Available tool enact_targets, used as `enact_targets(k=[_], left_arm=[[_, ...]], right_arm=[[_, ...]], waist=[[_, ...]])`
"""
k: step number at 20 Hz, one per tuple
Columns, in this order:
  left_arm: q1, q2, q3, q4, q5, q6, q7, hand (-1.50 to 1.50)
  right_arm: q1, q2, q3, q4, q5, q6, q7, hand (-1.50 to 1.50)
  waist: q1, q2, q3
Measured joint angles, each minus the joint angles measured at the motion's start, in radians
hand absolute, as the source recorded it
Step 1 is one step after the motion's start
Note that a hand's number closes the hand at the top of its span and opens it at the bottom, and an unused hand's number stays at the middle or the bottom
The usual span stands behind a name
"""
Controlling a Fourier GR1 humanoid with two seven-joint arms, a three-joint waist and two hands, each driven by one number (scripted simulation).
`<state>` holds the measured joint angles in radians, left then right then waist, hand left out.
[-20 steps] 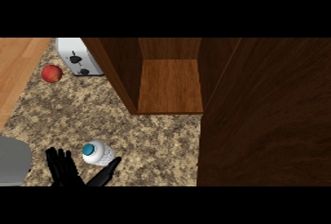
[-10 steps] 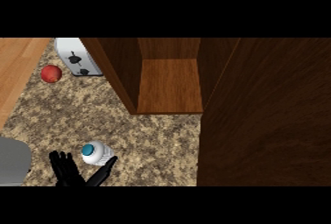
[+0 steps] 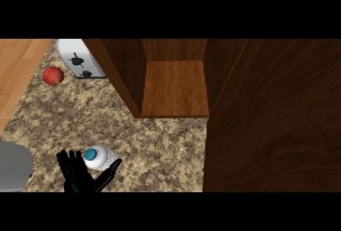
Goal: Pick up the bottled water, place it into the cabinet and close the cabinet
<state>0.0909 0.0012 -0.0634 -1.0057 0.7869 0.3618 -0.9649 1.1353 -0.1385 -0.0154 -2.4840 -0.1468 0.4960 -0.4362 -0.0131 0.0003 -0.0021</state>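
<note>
The bottled water [image 3: 99, 157] stands upright on the speckled granite surface [image 3: 160, 140], in the near-left part of the view. Seen from above, it shows as a white round body with a blue cap left of its centre.

One black hand [image 3: 81, 173] enters from the near edge at the left. Which arm it belongs to cannot be told from this view, as it appears at the left side and no other hand is visible for comparison. Its fingers [image 3: 66, 161] point away from the robot and are spread in a wide stance on the left side of the bottle. The thumb [image 3: 110, 169] extends on the near-right side of the bottle. The bottle sits in the gap between fingers and thumb, touching or just beside them; contact cannot be confirmed. The fingers are not curled round the bottle.

The wooden cabinet [image 3: 174, 88] stands at the far centre, well apart from the bottle. Its interior is exposed, with a lighter shelf floor visible. The open cabinet door [image 3: 276, 122] fills the right side of the view as a dark wood panel.

A silver toaster [image 3: 80, 64] stands at the far left. A red apple [image 3: 53, 76] lies just beside it, to its left. A grey object [image 3: 13, 167] is at the near-left edge, next to the hand.
</note>
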Motion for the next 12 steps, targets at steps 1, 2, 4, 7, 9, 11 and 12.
enact_targets(k=[1,2,4,7,9,11,12], left_arm=[[-0.012,0.0,0.004,0.014,0.007,-0.016,-0.008,-1.5],[-0.025,0.009,0.018,0.03,0.014,-0.04,-0.011,-1.5],[-0.04,0.006,0.01,0.066,0.04,-0.075,-0.045,1.5],[-0.06,0.007,0.009,0.112,0.066,-0.12,-0.077,1.5],[-0.1,0.01,0.026,0.131,0.068,-0.128,-0.071,1.5],[-0.12,0.007,0.017,0.152,0.079,-0.135,-0.078,1.5],[-0.128,0.005,0.011,0.161,0.089,-0.139,-0.086,1.5]], right_arm=[[0.009,0.001,-0.001,-0.001,-0.001,0.005,-0.004,-1.5],[0.014,0.006,0.002,0.001,0.001,0.011,-0.012,-1.5],[0.017,0.005,-0.009,0.002,-0.001,0.018,-0.015,-1.5],[0.026,0.016,0.003,0.002,0.002,0.029,-0.022,-1.5],[0.027,0.014,-0.003,0.0,0.0,0.032,-0.016,-1.5],[0.021,0.015,-0.012,0.002,0.0,0.037,-0.018,-1.5],[0.02,0.018,-0.01,0.004,0.001,0.041,-0.018,-1.5]], waist=[[-0.001,0.0,0.0],[-0.002,0.0,0.0],[-0.002,0.0,0.0],[-0.002,0.0,0.0],[-0.001,0.0,0.0],[-0.001,0.0,0.0],[-0.001,0.0,0.0]])
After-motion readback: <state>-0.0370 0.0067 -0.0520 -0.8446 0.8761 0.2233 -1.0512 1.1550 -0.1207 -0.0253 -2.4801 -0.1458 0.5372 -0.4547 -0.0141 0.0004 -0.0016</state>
